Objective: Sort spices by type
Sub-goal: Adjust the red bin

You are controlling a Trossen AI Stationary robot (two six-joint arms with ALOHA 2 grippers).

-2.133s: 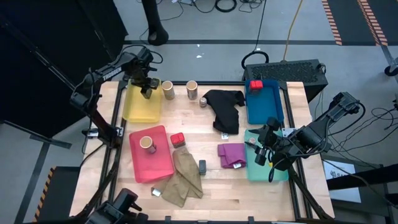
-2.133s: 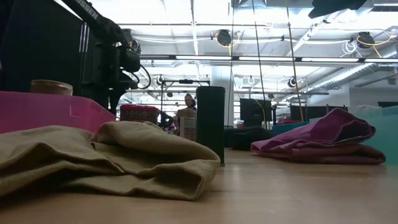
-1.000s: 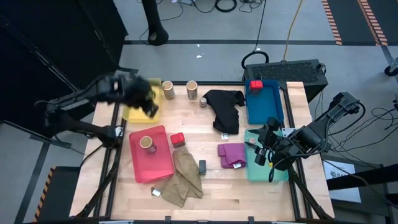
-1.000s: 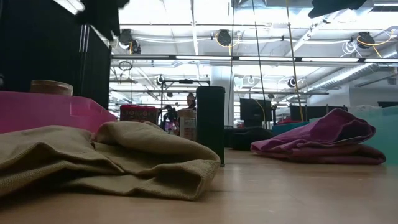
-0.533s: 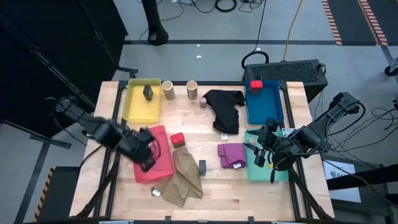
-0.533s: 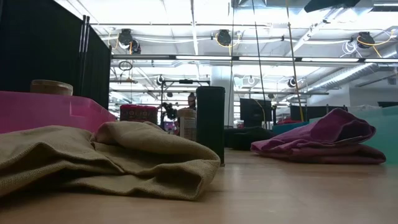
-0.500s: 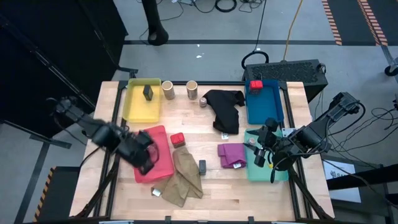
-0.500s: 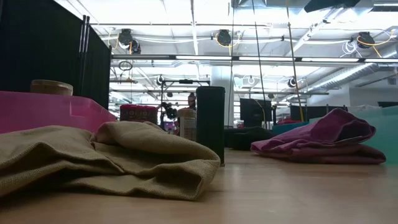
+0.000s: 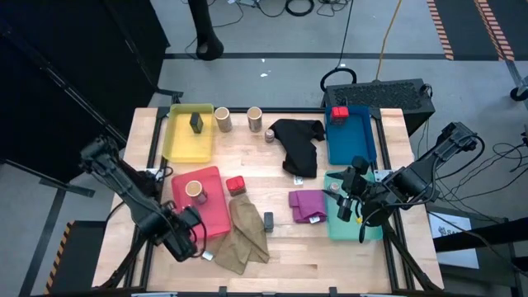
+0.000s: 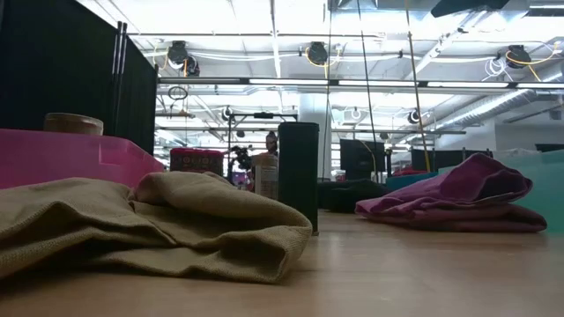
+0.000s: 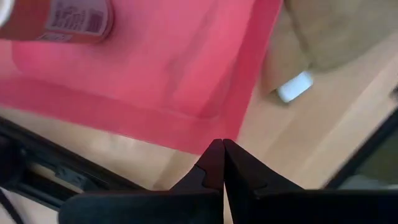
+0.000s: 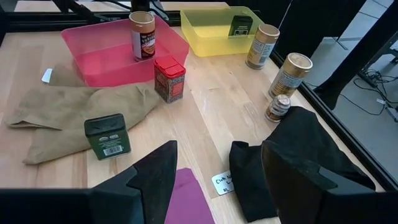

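Wooden table (image 9: pixel 346 247), unreadable white tag (image 12: pixel 224 182)

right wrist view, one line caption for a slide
Open right gripper facing a dark green tin beside khaki cloth.

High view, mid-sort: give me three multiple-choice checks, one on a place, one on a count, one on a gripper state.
1. Where is the dark grey block?
A. yellow tray
B. blue tray
C. teal tray
2. How many containers stand in the red tray?
A. none
B. one
C. three
3. How is the left gripper?
A. shut on a jar
B. wide open
C. shut, empty

Answers: 1 A, it sits inside the yellow tray. 2 B, only the tan cylinder. 3 C, fingertips meet with nothing between.
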